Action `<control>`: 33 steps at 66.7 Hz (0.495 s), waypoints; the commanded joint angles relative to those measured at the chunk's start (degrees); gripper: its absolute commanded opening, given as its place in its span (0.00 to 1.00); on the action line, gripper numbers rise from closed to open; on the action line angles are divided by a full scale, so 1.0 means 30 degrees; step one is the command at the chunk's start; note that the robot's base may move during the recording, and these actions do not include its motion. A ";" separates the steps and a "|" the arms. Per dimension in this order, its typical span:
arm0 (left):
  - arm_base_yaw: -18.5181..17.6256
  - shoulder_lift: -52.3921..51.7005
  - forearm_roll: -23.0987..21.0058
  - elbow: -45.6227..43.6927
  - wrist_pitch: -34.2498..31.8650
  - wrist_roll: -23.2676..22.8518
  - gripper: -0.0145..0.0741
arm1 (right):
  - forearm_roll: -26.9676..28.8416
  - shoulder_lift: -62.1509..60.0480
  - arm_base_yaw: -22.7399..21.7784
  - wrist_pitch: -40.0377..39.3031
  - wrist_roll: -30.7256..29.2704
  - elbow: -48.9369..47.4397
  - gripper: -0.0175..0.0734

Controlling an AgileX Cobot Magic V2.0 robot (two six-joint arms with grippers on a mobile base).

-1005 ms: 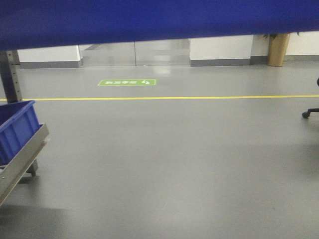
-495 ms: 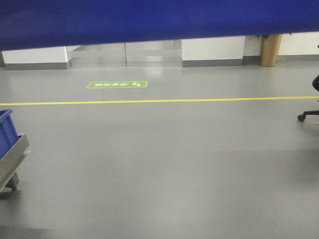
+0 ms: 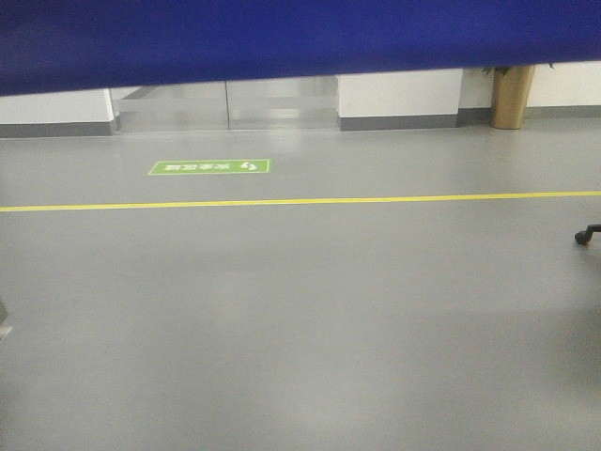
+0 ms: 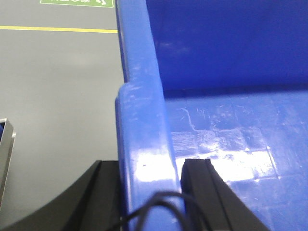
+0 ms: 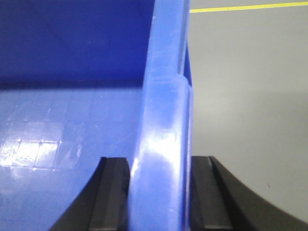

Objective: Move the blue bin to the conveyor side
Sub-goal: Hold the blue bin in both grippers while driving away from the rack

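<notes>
The blue bin (image 3: 300, 38) hangs lifted off the grey floor, and its wall fills the top of the front view. My left gripper (image 4: 151, 166) is shut on the bin's left rim (image 4: 144, 120), one black finger outside and one inside. My right gripper (image 5: 160, 161) is shut on the opposite rim (image 5: 163, 120) in the same way. Both wrist views show the bin's glossy empty bottom. The conveyor is out of view.
A green floor sign (image 3: 208, 167) and a yellow line (image 3: 300, 200) mark the floor ahead. A chair caster (image 3: 587, 235) shows at the right edge and a tan column (image 3: 512, 94) at the back wall. A metal frame corner (image 4: 6, 144) lies low on the left.
The floor scene has slid left in the front view. The metal frame with another blue bin at the left has passed out of that view. Both grips on the bin are unchanged.
</notes>
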 commanded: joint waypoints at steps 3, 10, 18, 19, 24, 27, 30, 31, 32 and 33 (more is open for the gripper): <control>-0.0010 -0.0357 0.0801 -0.0237 -0.2128 0.0345 0.14 | -0.1753 -0.0314 -0.0133 -0.2103 -0.0501 -0.0303 0.11; -0.0010 -0.0357 0.0801 -0.0237 -0.2128 0.0345 0.14 | -0.1753 -0.0234 -0.0133 -0.2113 -0.0501 -0.0303 0.11; -0.0010 -0.0357 0.0801 -0.0237 -0.2128 0.0345 0.14 | -0.1753 -0.0202 -0.0133 -0.2145 -0.0501 -0.0303 0.11; -0.0010 -0.0357 0.0801 -0.0237 -0.2128 0.0345 0.14 | -0.1753 -0.0202 -0.0133 -0.2145 -0.0501 -0.0303 0.11; -0.0010 -0.0357 0.0801 -0.0237 -0.2128 0.0345 0.14 | -0.1753 -0.0202 -0.0133 -0.2145 -0.0501 -0.0303 0.11; -0.0010 -0.0357 0.0801 -0.0237 -0.2128 0.0345 0.14 | -0.1753 -0.0227 -0.0133 -0.2182 -0.0501 -0.0303 0.11; -0.0010 -0.0357 0.0801 -0.0237 -0.2128 0.0345 0.14 | -0.1753 -0.0227 -0.0133 -0.2201 -0.0501 -0.0303 0.11; -0.0010 -0.0357 0.0801 -0.0237 -0.2128 0.0345 0.14 | -0.1753 -0.0227 -0.0133 -0.2201 -0.0501 -0.0303 0.11; -0.0010 -0.0357 0.0801 -0.0237 -0.2128 0.0345 0.14 | -0.1753 -0.0227 -0.0133 -0.2201 -0.0501 -0.0303 0.11; -0.0010 -0.0357 0.0801 -0.0237 -0.2128 0.0345 0.14 | -0.1753 -0.0227 -0.0133 -0.2201 -0.0501 -0.0303 0.11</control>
